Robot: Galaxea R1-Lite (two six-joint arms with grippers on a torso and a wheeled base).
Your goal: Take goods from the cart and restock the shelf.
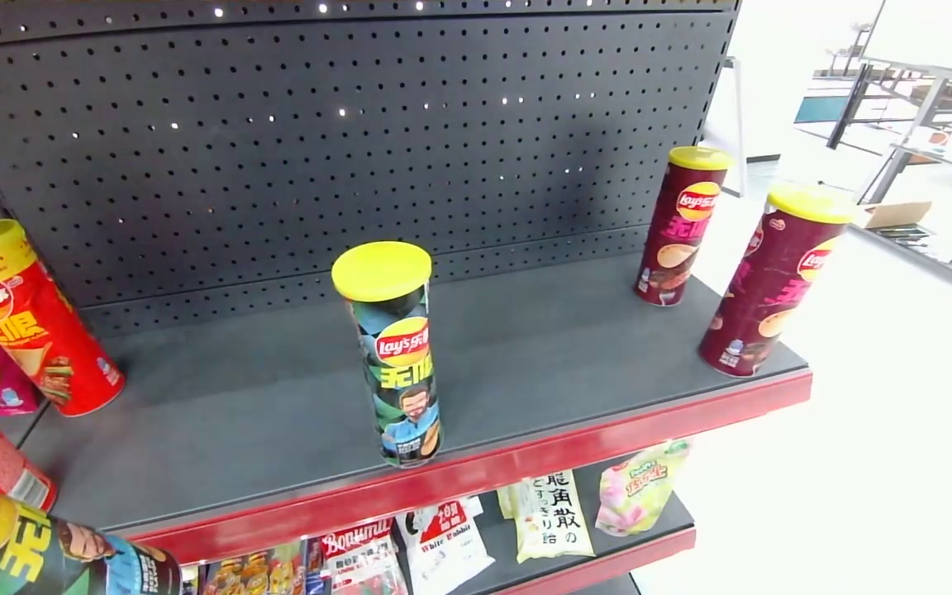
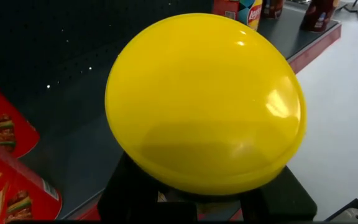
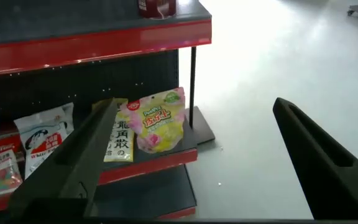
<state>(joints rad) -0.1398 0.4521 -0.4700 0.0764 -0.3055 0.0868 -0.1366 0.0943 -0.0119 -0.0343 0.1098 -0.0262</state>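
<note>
A dark green chip can (image 1: 38, 549) with a yellow lid (image 2: 204, 99) lies tilted at the lower left of the head view, below the shelf's front left corner. My left gripper (image 2: 204, 202) is shut on it, and the lid hides its fingers. The dark shelf board (image 1: 542, 347) has a red front edge. A matching green can (image 1: 397, 355) stands upright near that edge at the middle. Two maroon cans (image 1: 683, 227) (image 1: 773, 281) stand at the right end. My right gripper (image 3: 194, 106) is open with nothing between its fingers, down by the lower shelf.
Red and pink cans (image 1: 26, 318) crowd the shelf's left end. A black pegboard (image 1: 344, 140) backs the shelf. Snack bags (image 1: 550, 516) (image 3: 157, 118) line the lower shelf. Open floor (image 1: 881, 430) lies to the right, with a metal rack (image 1: 939, 124) farther off.
</note>
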